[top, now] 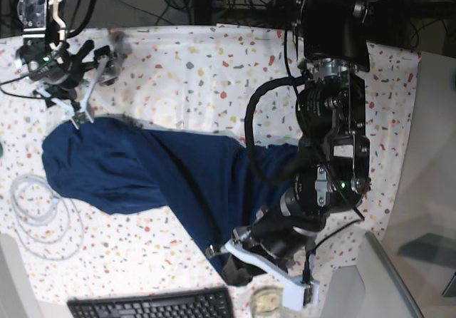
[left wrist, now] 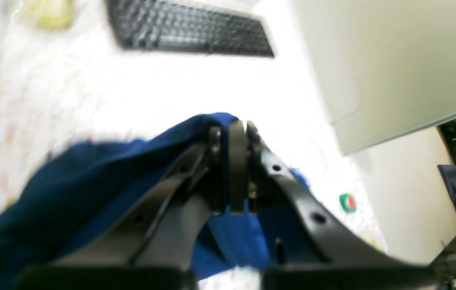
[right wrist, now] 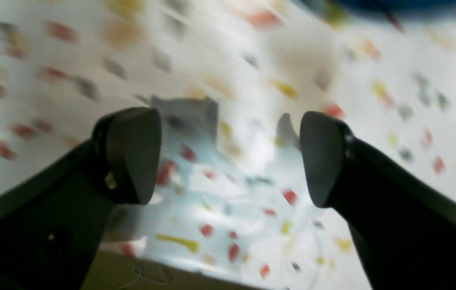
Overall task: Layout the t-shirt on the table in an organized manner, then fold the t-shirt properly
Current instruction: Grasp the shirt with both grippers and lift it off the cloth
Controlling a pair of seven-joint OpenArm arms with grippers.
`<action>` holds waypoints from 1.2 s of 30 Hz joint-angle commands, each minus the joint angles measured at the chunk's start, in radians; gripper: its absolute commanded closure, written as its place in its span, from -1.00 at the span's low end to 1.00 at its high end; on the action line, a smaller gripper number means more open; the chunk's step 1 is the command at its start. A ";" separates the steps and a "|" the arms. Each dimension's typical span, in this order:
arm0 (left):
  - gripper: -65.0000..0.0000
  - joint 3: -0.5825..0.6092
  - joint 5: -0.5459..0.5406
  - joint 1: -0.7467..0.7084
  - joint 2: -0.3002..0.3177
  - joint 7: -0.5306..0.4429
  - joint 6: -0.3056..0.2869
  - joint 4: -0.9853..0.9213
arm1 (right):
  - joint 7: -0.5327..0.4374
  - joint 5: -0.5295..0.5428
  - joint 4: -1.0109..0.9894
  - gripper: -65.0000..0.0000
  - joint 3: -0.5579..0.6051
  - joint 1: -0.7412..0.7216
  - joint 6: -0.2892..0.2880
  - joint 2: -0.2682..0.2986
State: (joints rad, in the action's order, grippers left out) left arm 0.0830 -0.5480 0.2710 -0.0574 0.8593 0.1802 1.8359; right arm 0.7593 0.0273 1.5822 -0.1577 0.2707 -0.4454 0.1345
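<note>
The t-shirt is spread across the table; its near edge is pinched by the left gripper, while the right gripper is held agape over bare table at far left.

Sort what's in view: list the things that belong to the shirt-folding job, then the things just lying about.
Part of the job: t-shirt; table; left gripper, shut on the t-shirt; right gripper, open.

Lying about: keyboard; white cable; small glass.
</note>
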 commanded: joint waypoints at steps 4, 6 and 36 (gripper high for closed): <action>1.00 -0.009 -0.007 0.053 -0.034 -0.024 -0.008 0.020 | -0.016 -0.005 0.027 -0.50 -0.003 -0.060 0.020 0.003; 1.00 -0.009 -0.007 0.061 -0.034 -0.024 -0.008 0.021 | -0.016 -0.019 0.099 -0.52 0.004 -0.046 0.066 0.015; 1.00 -0.010 -0.001 0.061 -0.017 -0.025 -0.008 0.014 | -0.349 -0.458 -0.336 -0.34 0.180 -0.288 0.087 0.011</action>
State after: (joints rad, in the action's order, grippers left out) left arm 0.0731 -0.5396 0.3046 -0.0700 0.8612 0.1806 1.8339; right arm 0.4072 -0.4213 1.2381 0.0254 -0.0143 -0.3626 0.1371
